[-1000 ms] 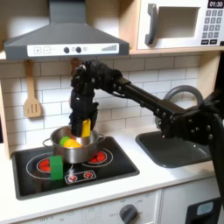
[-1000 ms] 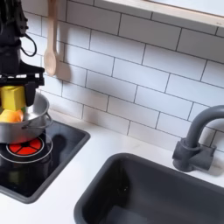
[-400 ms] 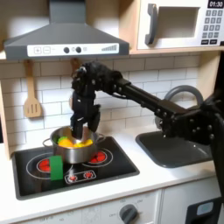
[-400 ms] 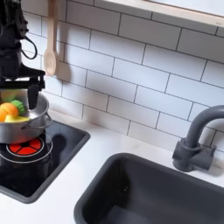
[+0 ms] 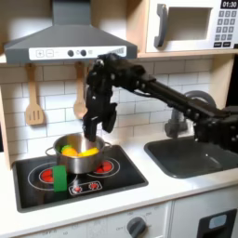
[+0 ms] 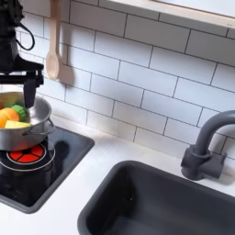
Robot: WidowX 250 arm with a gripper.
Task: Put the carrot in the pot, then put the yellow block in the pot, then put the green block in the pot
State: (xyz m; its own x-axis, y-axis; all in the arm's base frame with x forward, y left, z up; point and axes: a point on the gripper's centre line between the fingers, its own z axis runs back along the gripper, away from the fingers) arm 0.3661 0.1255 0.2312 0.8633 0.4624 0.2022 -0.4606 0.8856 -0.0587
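One piece is left outside: the green block (image 5: 60, 178) stands upright on the stove (image 5: 121, 181), below your gripper (image 5: 100, 119) and toward the first exterior view's left, in front of the pot (image 5: 82, 159). It looks light, stiff and likely slick, so take it across its flat sides near the top. The carrot (image 6: 7, 116) and yellow block (image 5: 86, 151) lie in the pot under the jaws, which hang spread and empty, touching nothing.
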